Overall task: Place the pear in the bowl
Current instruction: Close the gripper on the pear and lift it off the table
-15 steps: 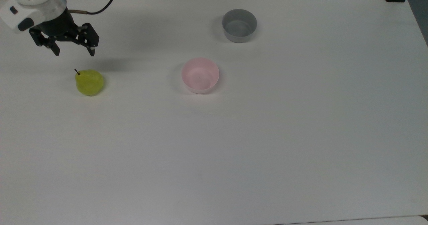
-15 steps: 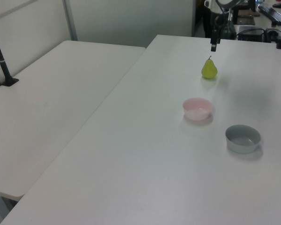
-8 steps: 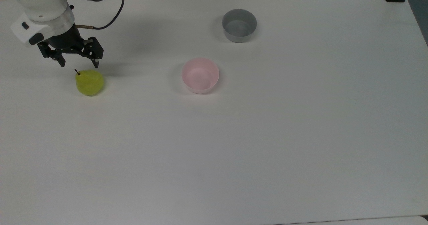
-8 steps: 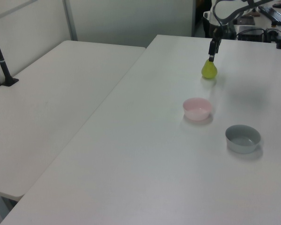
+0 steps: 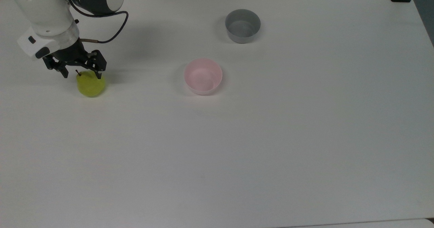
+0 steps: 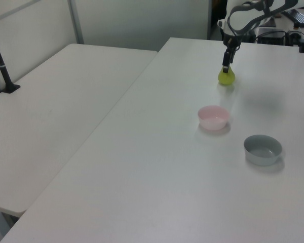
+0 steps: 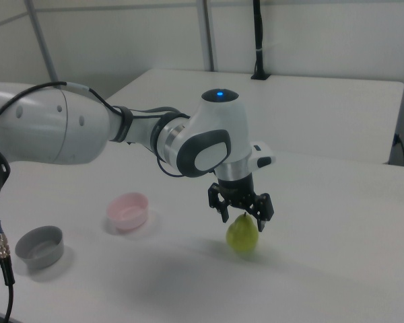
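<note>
- The wide white tabletop (image 5: 271, 146) is seen bare across the near part of the top view, so there's not much to report there.
- A pale pink round plastic bowl (image 5: 203, 76) is found sitting upright around mid-table, with nothing in it. It's also seen in the left view (image 6: 213, 117) and the right view (image 7: 128, 210).
- Off toward the top view's left, a small yellow-green pear with a short dark stem (image 5: 91, 84) is stood upright on the tabletop, well apart from the pink bowl. So it hasn't been placed in the bowl yet.
- The black two-finger end effector (image 5: 82, 75) is positioned right over the pear's top, fingers spread apart, one on each side of the stem end. In the right view (image 7: 243, 220) the tips are seen straddling the pear's upper part (image 7: 243, 235); nothing is gripped. Whether the fingers are touching the fruit can't be told.
- Farther back, a grey round plastic bowl (image 5: 242, 25) is set upright, also empty, apart from the pink one.
- The white arm (image 7: 121, 134) is stretched in over the tabletop.
</note>
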